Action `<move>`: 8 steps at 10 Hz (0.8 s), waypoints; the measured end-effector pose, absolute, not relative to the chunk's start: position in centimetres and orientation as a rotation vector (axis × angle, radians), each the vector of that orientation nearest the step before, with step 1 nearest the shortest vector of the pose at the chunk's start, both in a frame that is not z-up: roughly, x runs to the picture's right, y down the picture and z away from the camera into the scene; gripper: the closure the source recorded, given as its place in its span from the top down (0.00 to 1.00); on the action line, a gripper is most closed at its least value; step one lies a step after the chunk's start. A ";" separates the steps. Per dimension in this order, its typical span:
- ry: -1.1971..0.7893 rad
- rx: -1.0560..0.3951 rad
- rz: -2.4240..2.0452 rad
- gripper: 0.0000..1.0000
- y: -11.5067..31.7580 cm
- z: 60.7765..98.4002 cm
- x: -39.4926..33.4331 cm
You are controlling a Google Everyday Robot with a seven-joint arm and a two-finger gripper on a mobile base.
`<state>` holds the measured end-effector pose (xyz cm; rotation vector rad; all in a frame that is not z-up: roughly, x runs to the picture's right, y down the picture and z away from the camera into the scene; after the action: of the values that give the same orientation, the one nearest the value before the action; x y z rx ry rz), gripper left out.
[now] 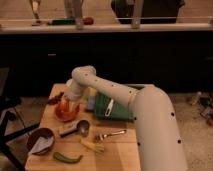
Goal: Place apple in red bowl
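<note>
Apple [63, 106]: a bright orange spot directly under your gripper [65, 99], far-left on the wooden table [117, 151], over the hollow of the red bowl [71, 116]. You cannot tell how wide the gripper stands or whether it has hold of the apple, and you cannot tell whether the fruit rests in the bowl or hangs just above it. Just near-right of the bowl stands a small metal cup [83, 127]. The maroon bowl [35, 136] in the near-left corner holds a whitish cloth [43, 145]. A green pepper [67, 158] lies by the near edge.
</note>
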<state>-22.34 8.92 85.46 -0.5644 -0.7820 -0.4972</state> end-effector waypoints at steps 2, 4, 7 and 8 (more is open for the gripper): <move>-0.786 -0.566 -0.491 0.02 8.9 85.4 -22.3; -0.795 -0.569 -0.476 0.18 8.8 85.5 -22.2; -0.794 -0.568 -0.472 0.48 8.8 85.5 -22.2; -0.792 -0.569 -0.470 0.59 8.8 85.5 -22.2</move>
<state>-22.17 8.83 85.51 -0.5690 -0.7921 -0.4697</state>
